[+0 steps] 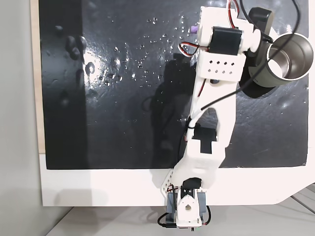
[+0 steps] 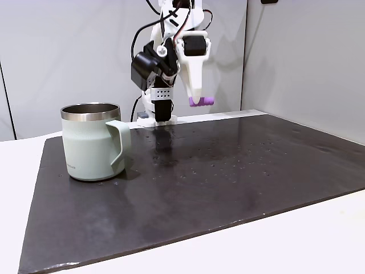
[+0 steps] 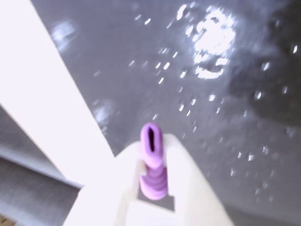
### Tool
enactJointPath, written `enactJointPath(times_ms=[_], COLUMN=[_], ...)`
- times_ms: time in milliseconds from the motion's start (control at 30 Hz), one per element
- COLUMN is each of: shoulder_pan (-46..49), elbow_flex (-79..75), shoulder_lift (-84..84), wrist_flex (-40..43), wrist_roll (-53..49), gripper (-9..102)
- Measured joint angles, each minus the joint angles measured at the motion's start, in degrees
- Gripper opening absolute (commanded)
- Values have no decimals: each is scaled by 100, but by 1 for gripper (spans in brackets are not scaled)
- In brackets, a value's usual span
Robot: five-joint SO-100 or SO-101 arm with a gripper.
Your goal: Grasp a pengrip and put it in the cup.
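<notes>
- Gripping the pengrip point(image 3: 153, 162) between the two white fingers point(image 3: 188, 179) in the wrist view; fingers pressing on both sides of the purple tube, its open end sticking out past the tips.
- Gripper point(image 2: 197, 101) hanging in the air above the black mat point(image 2: 228, 171) in a fixed view, pengrip point(image 2: 201, 101) poking out sideways at the tip, clear of the surface.
- Seen from above in a fixed view, a small bit of the purple pengrip point(image 1: 195, 29) peeking out at the left edge of the white arm point(image 1: 211, 98), near the top of the frame.
- Cup point(image 2: 91, 142) standing upright on the mat, at the left in a fixed view, handle turned toward the right; well apart from the held tube.
- From above, cup point(image 1: 290, 59) sitting at the right edge of the frame, shiny steel inside showing, partly covered by the arm's black camera and cables.
- Mat lying on a white counter point(image 2: 285, 245); mat surface glossy, carrying scattered bright specks and reflections point(image 1: 123, 54).
- Arm base point(image 1: 186, 209) clamped at the lower edge of the counter in the view from above.
- Wrist view blurred; ribs of the tube faintly visible between the fingers.
</notes>
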Motion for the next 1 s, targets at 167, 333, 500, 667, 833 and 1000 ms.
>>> enactJointPath(times_ms=[167,333,500,667,833,1000], shoulder_pan=[0,448,1468,2285,2856,3067], elbow_flex=[0,290,378,343,-237,-879], shoulder_lift=[694,1230,1564,1608,1283,598], wrist_flex=[272,448,466,475,475,475], wrist_roll=[105,272,316,290,18,-220], gripper=[0,0,0,0,0,3])
